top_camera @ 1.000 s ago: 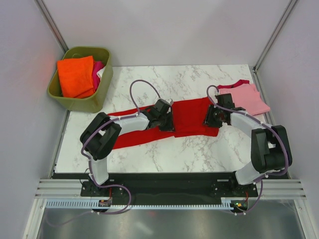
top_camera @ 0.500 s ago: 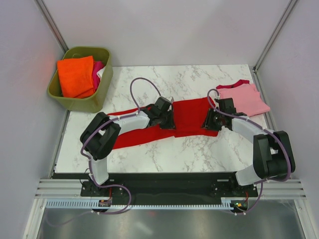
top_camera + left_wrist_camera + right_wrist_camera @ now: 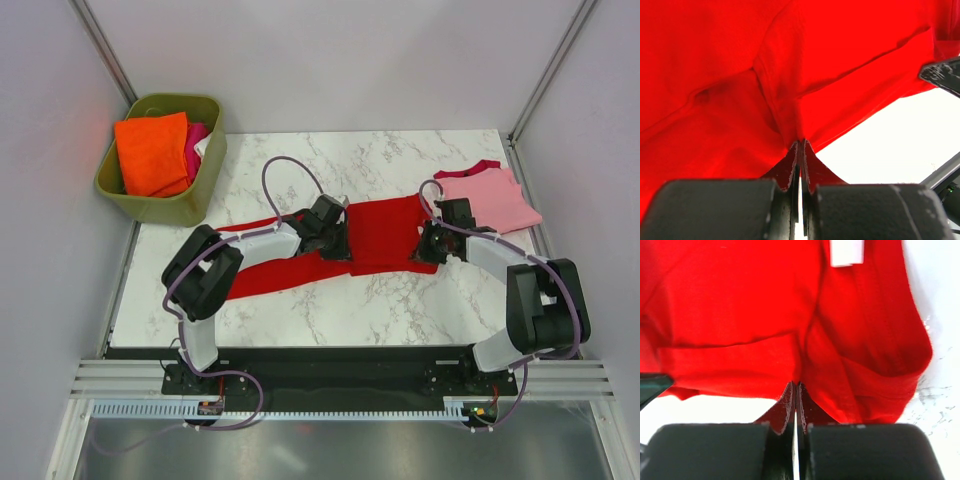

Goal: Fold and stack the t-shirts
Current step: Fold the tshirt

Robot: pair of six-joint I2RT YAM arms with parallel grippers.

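The bright red t-shirt point(image 3: 385, 232) lies stretched across the middle of the marble table, its left part running toward the left arm. My left gripper point(image 3: 338, 243) is shut on the red t-shirt point(image 3: 740, 75) at a bunched edge. My right gripper point(image 3: 428, 247) is shut on the red t-shirt point(image 3: 740, 305) at its lower right edge, beside a folded hem and below a white label point(image 3: 846, 252). The light pink t-shirt point(image 3: 492, 194) with dark pink trim lies flat at the far right of the table, behind the right gripper.
An olive-green tub point(image 3: 165, 205) holding orange point(image 3: 152, 152) and pink cloth stands off the table's far left corner. Grey walls enclose the table on three sides. The table's near edge point(image 3: 300, 343) runs just in front of both arm bases.
My right gripper has closed on the red t-shirt's right edge after shifting slightly right. The left gripper has kept its grip and hardly moved.
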